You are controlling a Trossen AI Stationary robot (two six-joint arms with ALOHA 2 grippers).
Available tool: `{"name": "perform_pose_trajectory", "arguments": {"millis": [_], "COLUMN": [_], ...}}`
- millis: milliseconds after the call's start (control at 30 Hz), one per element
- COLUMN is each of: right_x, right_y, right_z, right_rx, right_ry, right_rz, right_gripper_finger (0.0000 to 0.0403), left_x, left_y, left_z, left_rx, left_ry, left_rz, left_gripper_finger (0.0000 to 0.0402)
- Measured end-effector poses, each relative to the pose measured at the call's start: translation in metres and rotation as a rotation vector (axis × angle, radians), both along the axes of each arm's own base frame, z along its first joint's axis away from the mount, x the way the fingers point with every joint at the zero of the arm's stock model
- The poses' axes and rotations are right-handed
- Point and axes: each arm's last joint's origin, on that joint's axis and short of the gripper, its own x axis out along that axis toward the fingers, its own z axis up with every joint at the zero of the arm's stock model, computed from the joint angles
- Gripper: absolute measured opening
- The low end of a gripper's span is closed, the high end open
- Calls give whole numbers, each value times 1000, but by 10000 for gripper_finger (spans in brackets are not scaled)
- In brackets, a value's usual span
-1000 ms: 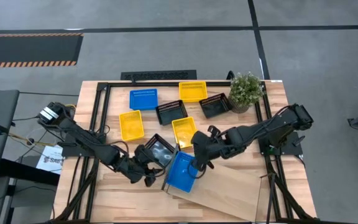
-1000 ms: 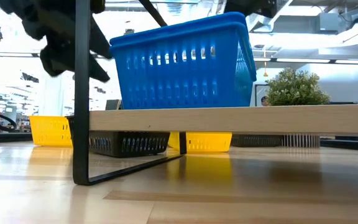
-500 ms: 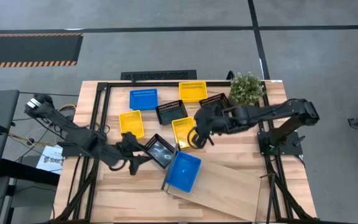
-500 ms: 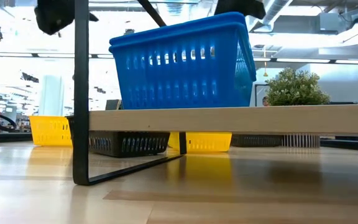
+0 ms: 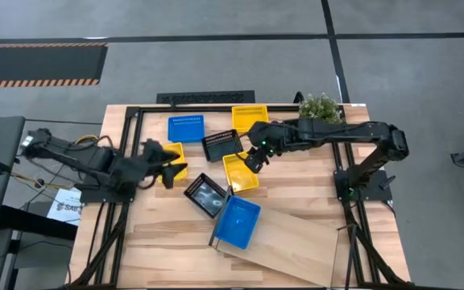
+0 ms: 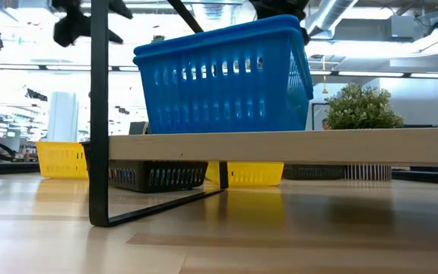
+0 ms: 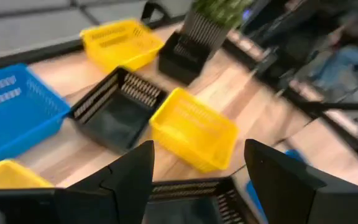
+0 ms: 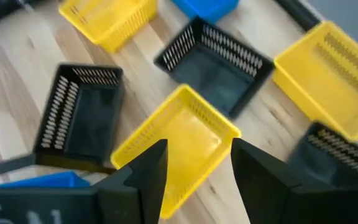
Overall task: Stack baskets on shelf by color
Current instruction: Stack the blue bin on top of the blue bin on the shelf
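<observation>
High view first: we note the blue stack (image 5: 237,222) sitting on the left end of the shelf (image 5: 284,246), which lies slanted across the near half of the table. By the low view it looks like two blue baskets nested. A third blue basket (image 5: 186,127) lies well apart at the far side. A black basket (image 5: 207,195) sits just beside the stack, standing upright. The right gripper (image 5: 254,157) hovers over the yellow basket (image 5: 240,171) in the middle of the table, jaws parted and empty, framing that basket in its wrist view. The left gripper (image 5: 170,167) hangs above another yellow basket (image 5: 170,160) near the left side, jaws wide, holding nothing. We judge these baskets light, thin-walled and a little springy (slotted plastic, likely slick), so a pinch on one rim wall, a finger inside and a finger outside, midway along a long side, should lift one level without twisting it. The middle yellow basket opens upward. Its long axis runs roughly front to back, turned slightly off the table edge. Two black baskets (image 5: 220,145) and one more yellow (image 5: 249,118) wait beyond it, by the potted plant (image 5: 321,108).
</observation>
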Motion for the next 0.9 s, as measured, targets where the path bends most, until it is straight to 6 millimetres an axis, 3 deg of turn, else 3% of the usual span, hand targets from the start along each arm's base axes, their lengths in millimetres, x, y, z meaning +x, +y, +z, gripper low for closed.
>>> {"name": "perform_pose_trajectory", "arguments": {"millis": [500, 767, 900], "right_x": [-2, -2, 1], "right_y": [-4, -6, -19], "right_z": [16, 17, 21], "right_rx": [-58, -55, -60], "right_ry": [7, 3, -62], "right_rz": [112, 100, 54], "right_gripper_finger": [191, 193, 191], "left_x": [1, 15, 21], "left_y": [94, 138, 161], "left_z": [-13, -44, -66], "left_rx": [-35, 7, -57], "left_ry": [202, 414, 480], "left_rz": [7, -76, -65], "left_gripper_finger": [238, 238, 238]}}
